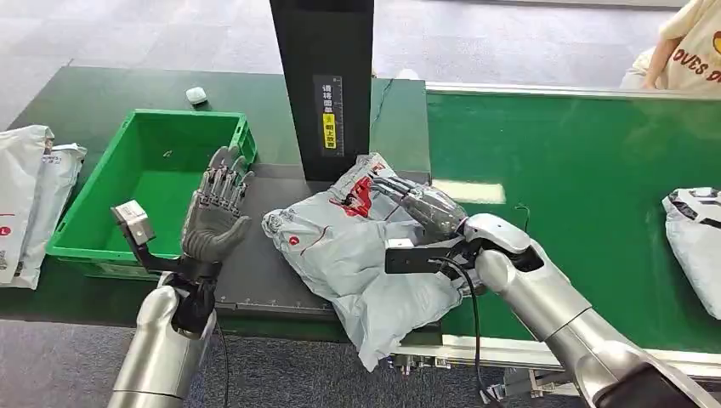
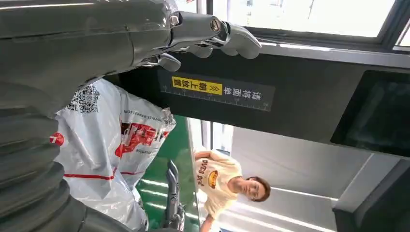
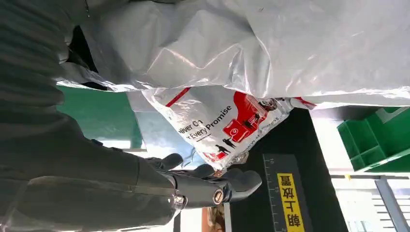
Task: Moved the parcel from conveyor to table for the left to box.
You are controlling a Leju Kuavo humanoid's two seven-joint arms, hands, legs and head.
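Parcel handed across to the table

The right hand (image 1: pixel 421 206) rests on the crumpled grey plastic mailer parcel (image 1: pixel 357 255) on the dark table (image 1: pixel 263 280); the left hand (image 1: pixel 217 208) waits beside it, fingers spread, holding nothing.

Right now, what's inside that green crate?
The green crate looks empty: bare green floor shows. The left hand hovers open at its near right corner, covering that part.

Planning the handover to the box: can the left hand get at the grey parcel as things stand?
Probably yes. The left hand is raised, open, beside the parcel, nothing between them. But the right hand rests on the parcel's far side.
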